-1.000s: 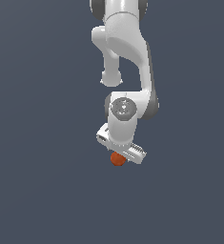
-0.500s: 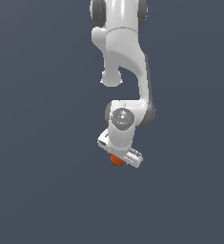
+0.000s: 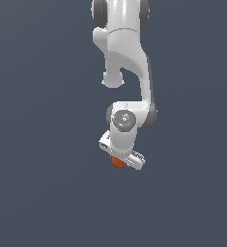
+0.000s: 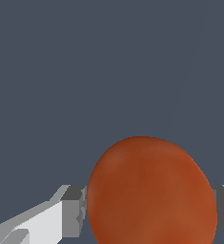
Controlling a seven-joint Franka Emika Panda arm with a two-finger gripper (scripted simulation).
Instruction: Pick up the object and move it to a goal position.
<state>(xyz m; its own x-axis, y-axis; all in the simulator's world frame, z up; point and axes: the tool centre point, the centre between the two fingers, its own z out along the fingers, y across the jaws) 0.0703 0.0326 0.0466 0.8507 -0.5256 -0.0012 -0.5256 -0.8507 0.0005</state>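
The orange-red ball [image 3: 117, 163] sits between the fingers of my white gripper [image 3: 120, 163], under the tilted hand at the end of the arm. In the wrist view the ball [image 4: 151, 190] is large and fills the gap between the two grey finger pads [image 4: 74, 209]. The pads touch it on both sides, so the gripper is shut on it. In the exterior view the hand hides the ball's upper part. No goal marker shows in either view.
The white arm [image 3: 129, 58] hangs down from the top of the exterior view. Around it there is only a plain dark blue-grey background [image 3: 37, 144], with no edge or other object showing.
The arm's wrist joint has sunk a little in the exterior view and the hand has shifted slightly towards that view's left. The ball has stayed between the fingers at almost the same spot.
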